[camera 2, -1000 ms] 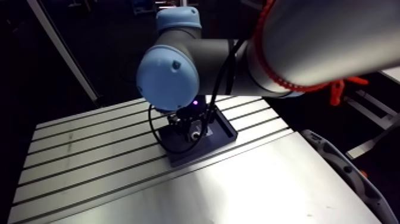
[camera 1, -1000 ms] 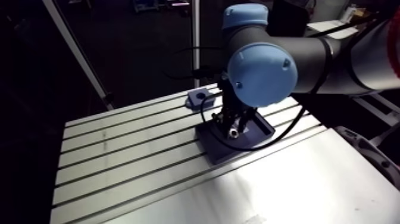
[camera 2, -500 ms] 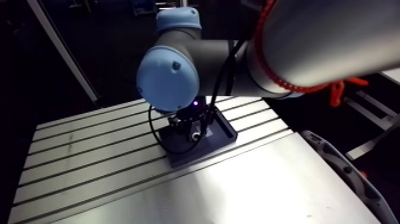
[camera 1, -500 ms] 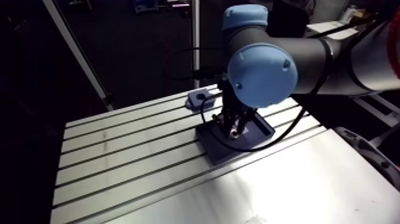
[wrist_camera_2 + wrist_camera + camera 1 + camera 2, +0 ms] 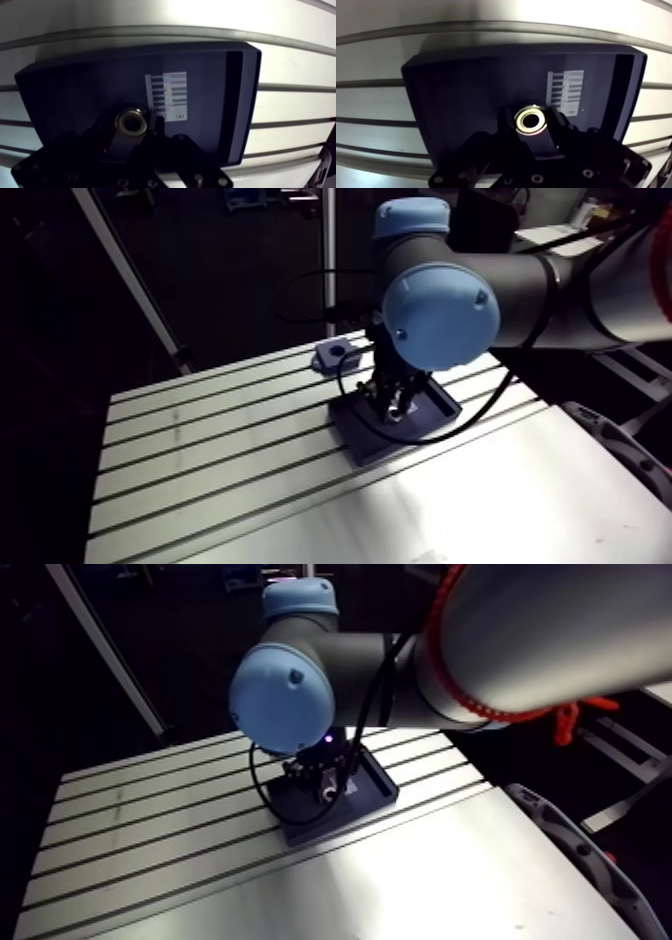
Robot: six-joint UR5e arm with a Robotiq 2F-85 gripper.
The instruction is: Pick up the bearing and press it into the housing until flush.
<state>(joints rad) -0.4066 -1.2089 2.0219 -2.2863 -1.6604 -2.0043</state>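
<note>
In the wrist view a brass-coloured ring bearing [image 5: 519, 120] sits between the two black fingers [image 5: 558, 128] of my gripper [image 5: 531, 123], which is shut on it. Under it lies a dark navy tray [image 5: 461, 90] with a white printed label [image 5: 571, 92] on its floor. Whether the bearing touches the tray floor I cannot tell. In the arm view the gripper [image 5: 392, 400] hangs over that tray [image 5: 445, 404]. The housing [image 5: 334, 354], a small light-blue block with a round hole, stands on the table beyond the tray, apart from the gripper.
The slotted aluminium table [image 5: 200, 448] runs out to the left of the tray, with a smooth metal plate [image 5: 480, 508] along the near side. A slanted pole [image 5: 130, 278] rises behind the table's far left corner.
Hardly anything differs; the wrist seems to have shifted very slightly over the tray, and the housing and tray have stayed put.
</note>
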